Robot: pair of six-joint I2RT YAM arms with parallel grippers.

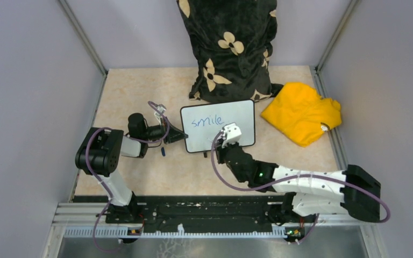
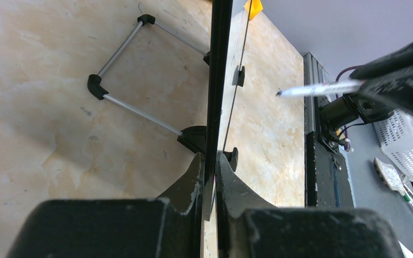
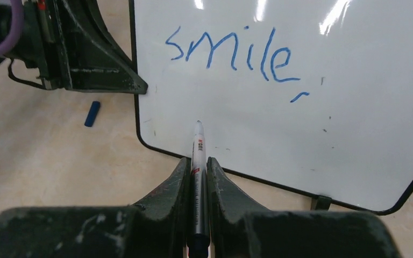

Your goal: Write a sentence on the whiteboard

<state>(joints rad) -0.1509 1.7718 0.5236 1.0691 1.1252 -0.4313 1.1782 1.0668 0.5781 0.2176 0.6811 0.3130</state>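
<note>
Beige marbled tabletop (image 1: 140, 91), grey walls (image 1: 32, 80) all round. Mid-surface stands the small white rounded-corner whiteboard (image 1: 242, 115), long axis running left to right. The blue handwritten sentence (image 3: 231, 54) reads just "smile," along the top. Left gripper (image 2: 211, 161) is pinched onto the board's left edge. Right gripper (image 3: 198, 166) is clamped on a white-barrelled marker (image 3: 198, 145) aimed at the board's lower middle; its red label's unreadable. Crumpled yellow cloth (image 1: 301, 113) lies by the right edge.
</note>
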